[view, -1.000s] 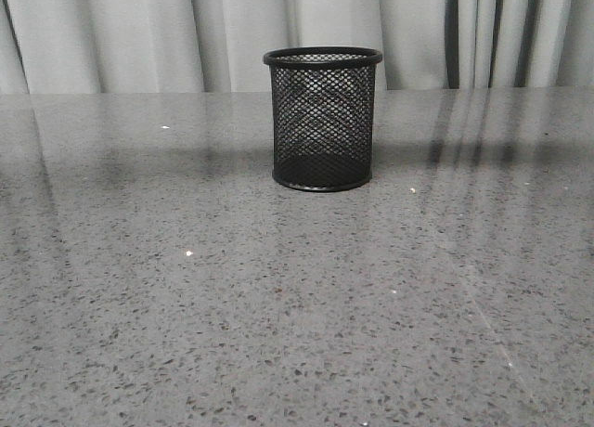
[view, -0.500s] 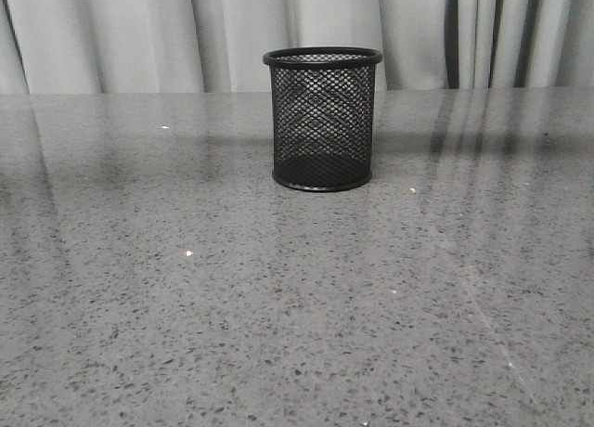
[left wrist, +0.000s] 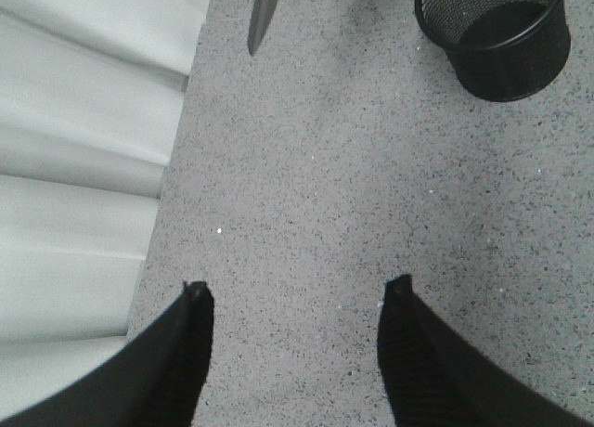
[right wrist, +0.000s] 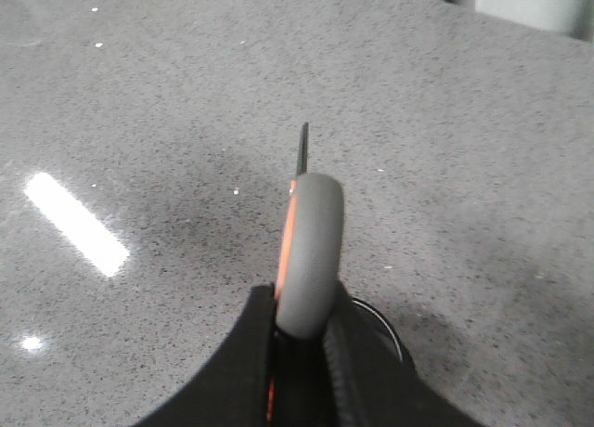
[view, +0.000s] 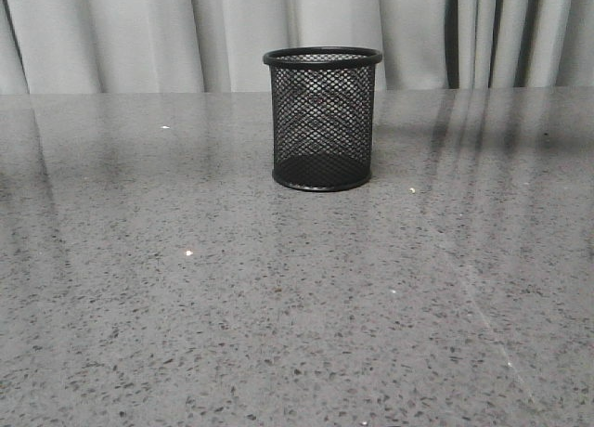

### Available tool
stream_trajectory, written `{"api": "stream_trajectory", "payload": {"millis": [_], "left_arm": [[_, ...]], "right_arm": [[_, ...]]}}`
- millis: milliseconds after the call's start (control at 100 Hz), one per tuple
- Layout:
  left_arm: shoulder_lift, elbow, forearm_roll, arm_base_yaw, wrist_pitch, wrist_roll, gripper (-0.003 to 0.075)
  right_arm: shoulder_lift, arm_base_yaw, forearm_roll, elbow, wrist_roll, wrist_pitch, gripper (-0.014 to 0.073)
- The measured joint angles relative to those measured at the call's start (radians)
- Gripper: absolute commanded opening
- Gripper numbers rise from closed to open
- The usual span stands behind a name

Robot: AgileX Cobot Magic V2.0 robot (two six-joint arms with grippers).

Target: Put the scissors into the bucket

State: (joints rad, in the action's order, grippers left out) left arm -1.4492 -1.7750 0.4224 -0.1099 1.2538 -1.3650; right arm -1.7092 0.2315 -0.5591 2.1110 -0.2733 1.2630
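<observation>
The black wire-mesh bucket (view: 323,119) stands upright at the middle back of the table, with nothing showing inside it. It also shows in the left wrist view (left wrist: 494,35). My right gripper (right wrist: 302,304) is shut on the scissors (right wrist: 311,246), pinching a grey, orange-lined handle loop. The dark blade (right wrist: 303,148) points away from the wrist, above the table. A blade tip (left wrist: 264,19) hangs in the left wrist view, off to one side of the bucket. My left gripper (left wrist: 297,292) is open and empty above bare table. Neither gripper shows in the front view.
The table (view: 278,306) is grey speckled stone. Pale curtains (view: 139,32) hang along its far edge and show beside the left gripper (left wrist: 83,167). A thin curved dark rim (right wrist: 385,325) shows just behind my right finger.
In the front view the dark shadow band across the table by the bucket has faded. The bucket has not moved.
</observation>
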Motion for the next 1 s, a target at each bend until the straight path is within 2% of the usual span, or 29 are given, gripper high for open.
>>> {"api": "stream_trajectory", "payload": {"millis": [280, 680, 1000], "left_arm": [[0.000, 0.000, 0.006, 0.000, -0.006, 0.000, 0.0377], [0.000, 0.000, 0.013, 0.000, -0.039, 0.000, 0.0377], [0.000, 0.000, 0.019, 0.000, -0.043, 0.000, 0.0377]], "right_arm": [[0.126, -0.001, 0.114, -0.030, 0.046, 0.005, -0.0073], [0.325, -0.001, 0.147, -0.364, 0.049, 0.005, -0.0073], [0.334, 0.035, 0.153, -0.462, 0.049, 0.005, -0.0073]]}}
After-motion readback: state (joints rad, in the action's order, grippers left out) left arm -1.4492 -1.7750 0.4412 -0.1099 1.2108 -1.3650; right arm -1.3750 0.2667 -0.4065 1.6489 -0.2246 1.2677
